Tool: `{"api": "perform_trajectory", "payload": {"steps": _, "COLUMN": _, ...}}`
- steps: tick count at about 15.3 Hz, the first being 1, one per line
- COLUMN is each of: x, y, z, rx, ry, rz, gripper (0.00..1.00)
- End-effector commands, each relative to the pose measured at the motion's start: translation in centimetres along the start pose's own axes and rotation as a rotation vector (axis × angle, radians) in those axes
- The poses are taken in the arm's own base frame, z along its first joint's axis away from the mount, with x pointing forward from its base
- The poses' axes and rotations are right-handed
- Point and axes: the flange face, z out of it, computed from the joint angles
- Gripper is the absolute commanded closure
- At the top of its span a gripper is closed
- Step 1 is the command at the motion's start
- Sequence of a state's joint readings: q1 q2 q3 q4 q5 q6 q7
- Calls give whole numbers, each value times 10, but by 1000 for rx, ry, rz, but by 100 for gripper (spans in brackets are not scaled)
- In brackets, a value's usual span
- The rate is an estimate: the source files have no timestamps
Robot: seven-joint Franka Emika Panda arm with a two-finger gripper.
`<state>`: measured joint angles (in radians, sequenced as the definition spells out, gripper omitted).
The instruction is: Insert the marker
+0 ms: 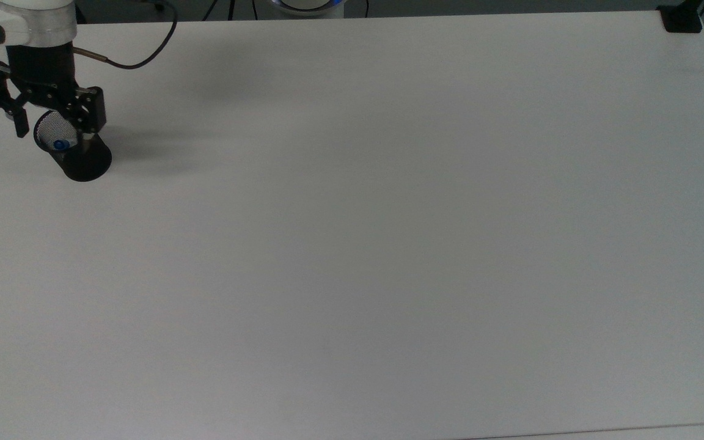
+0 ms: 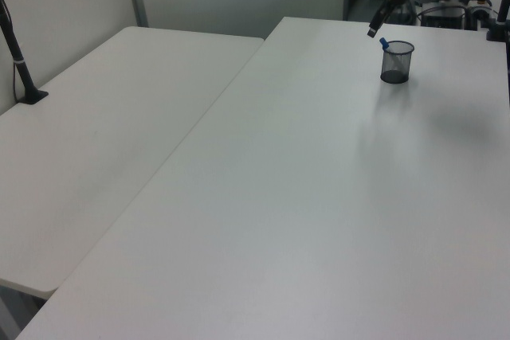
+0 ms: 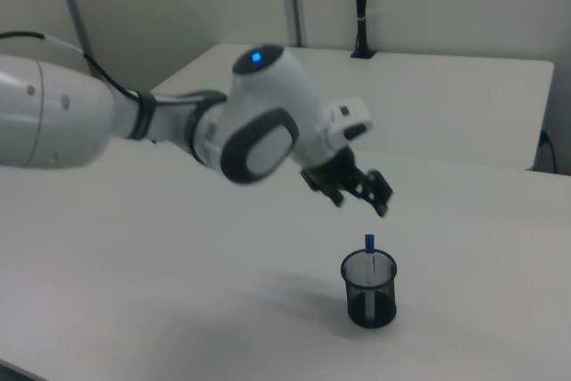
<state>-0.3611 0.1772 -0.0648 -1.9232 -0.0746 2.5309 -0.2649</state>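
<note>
right view: marker [image 3: 368, 244] stands in cup [image 3: 369, 290], tool [image 3: 361, 197] spread above.

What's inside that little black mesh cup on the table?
A marker stands in the black mesh cup, its blue end poking above the rim. The mesh hides most of its barrel and the cup's bottom. The open tool hangs just above it, holding nothing.
</note>
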Motion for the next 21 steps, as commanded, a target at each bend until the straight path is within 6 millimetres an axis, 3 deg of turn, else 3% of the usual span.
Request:
{"api": "perform_trajectory", "payload": {"steps": 1, "x": 35, "y": -72, "z": -43, "rx": 80, "ry": -89, "rz": -41, "gripper": 0}}
{"api": "perform_trajectory", "payload": {"steps": 3, "x": 45, "y": -121, "z": -58, "rx": 110, "ry": -131, "rz": -64, "gripper": 0}}
{"api": "perform_trajectory", "payload": {"steps": 6, "x": 54, "y": -186, "z": -95, "rx": 137, "ry": -220, "rz": -78, "gripper": 0}}
{"api": "perform_trajectory", "payload": {"steps": 10, "x": 39, "y": -240, "z": -161, "rx": 158, "ry": -310, "rz": -172, "gripper": 0}}
{"api": "perform_trajectory", "payload": {"steps": 12, "x": 25, "y": -252, "z": -193, "rx": 168, "ry": -344, "rz": -205, "gripper": 0}}
{"api": "perform_trajectory", "payload": {"steps": 15, "x": 17, "y": -247, "z": -212, "rx": 174, "ry": -363, "rz": -187, "gripper": 0}}
{"api": "perform_trajectory", "payload": {"steps": 21, "x": 17, "y": -245, "z": -207, "rx": 155, "ry": -375, "rz": -113, "gripper": 0}}
